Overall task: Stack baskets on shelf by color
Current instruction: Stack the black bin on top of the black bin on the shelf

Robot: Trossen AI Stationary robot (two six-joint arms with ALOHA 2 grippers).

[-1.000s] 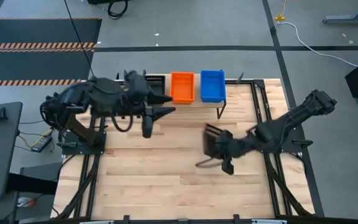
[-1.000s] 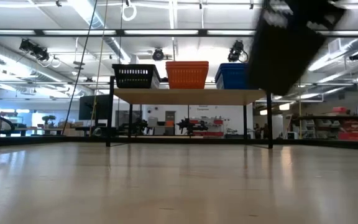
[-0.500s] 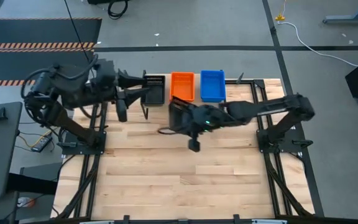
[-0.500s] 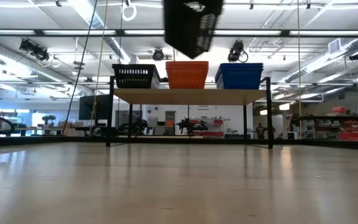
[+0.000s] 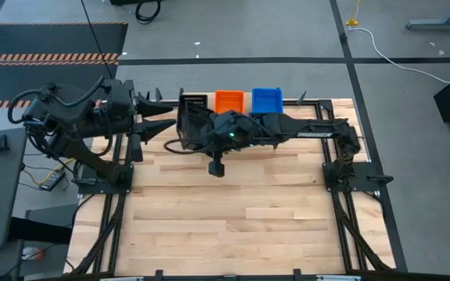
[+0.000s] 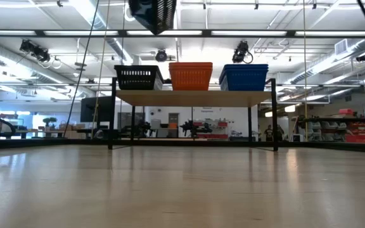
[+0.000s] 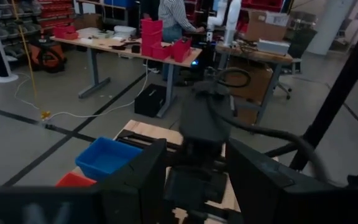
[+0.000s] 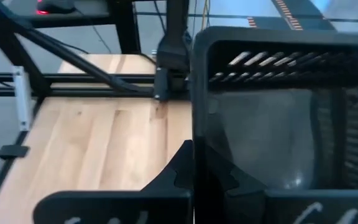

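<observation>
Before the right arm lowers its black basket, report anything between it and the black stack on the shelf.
Nothing visible: the carried black basket in the right gripper hangs above the black stack, open air between. The left gripper waits alongside.

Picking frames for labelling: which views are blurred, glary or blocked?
Low view: sharp, ceiling lights glaring, wooden table sheened, held black basket cropped at the top. Left wrist view: soft throughout. Right wrist view: that basket fills the near field, blurred.
</observation>
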